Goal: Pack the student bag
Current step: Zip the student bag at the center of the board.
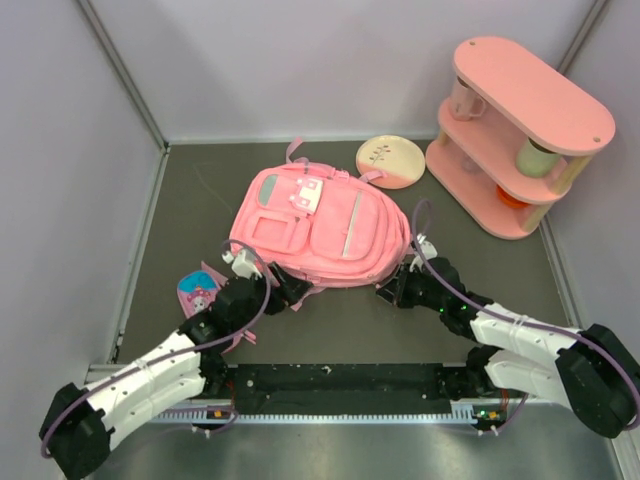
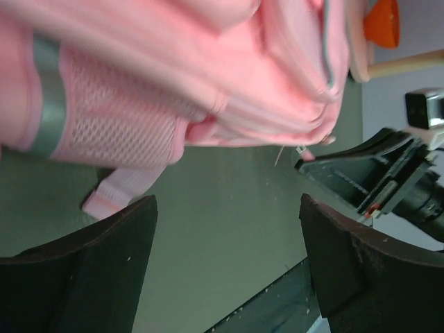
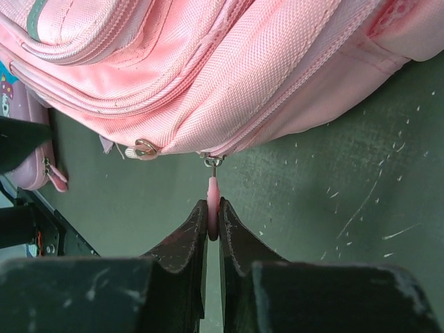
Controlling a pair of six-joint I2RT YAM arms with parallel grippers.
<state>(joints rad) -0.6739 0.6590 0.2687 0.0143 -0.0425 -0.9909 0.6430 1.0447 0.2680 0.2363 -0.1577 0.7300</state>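
Note:
The pink student bag (image 1: 320,228) lies flat in the middle of the table, front pockets up. It fills the top of the left wrist view (image 2: 173,76) and the right wrist view (image 3: 222,62). My right gripper (image 3: 213,216) is at the bag's near right edge (image 1: 392,290), shut on a pink zipper pull (image 3: 213,198) that hangs from the bag's zipper. My left gripper (image 2: 229,229) is open and empty at the bag's near left corner (image 1: 290,292), over bare table. A pink strap end (image 2: 121,191) lies by its left finger.
A small pink pouch (image 1: 198,290) lies left of the left gripper. A round beige plate (image 1: 390,162) sits behind the bag. A pink three-tier shelf (image 1: 520,135) with cups stands at the back right. Grey walls enclose the table.

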